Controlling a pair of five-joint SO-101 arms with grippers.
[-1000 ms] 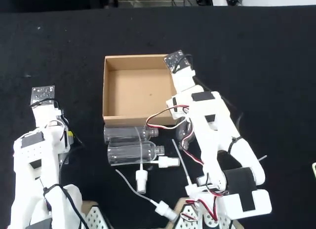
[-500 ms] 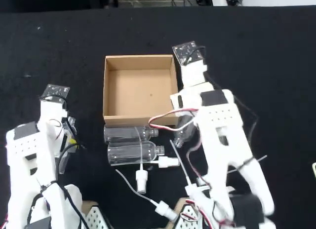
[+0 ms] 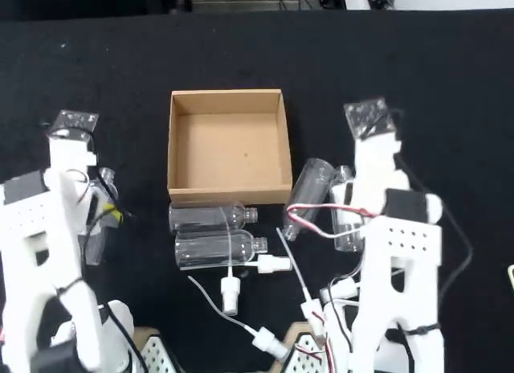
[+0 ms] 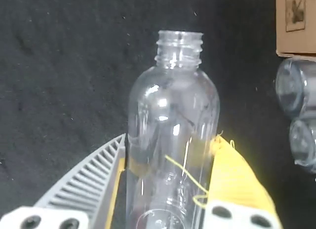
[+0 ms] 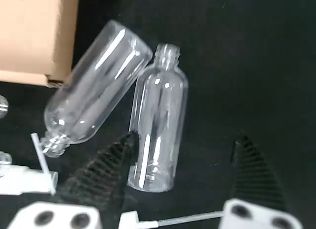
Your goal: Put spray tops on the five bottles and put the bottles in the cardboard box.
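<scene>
Bottle [image 4: 173, 115] clamped at body in left gripper [image 4: 170, 155], neck clear for spray top [image 3: 273, 264]. Right gripper [image 5: 186, 140] jaws apart over two bare bottles [image 5: 158, 125] right of cardboard box [image 3: 229, 194].

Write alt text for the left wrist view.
The left gripper holds a clear, capless bottle, neck pointing away from the camera, against the black table. Nearby, two more bottles lie next to a corner of the box.
</scene>
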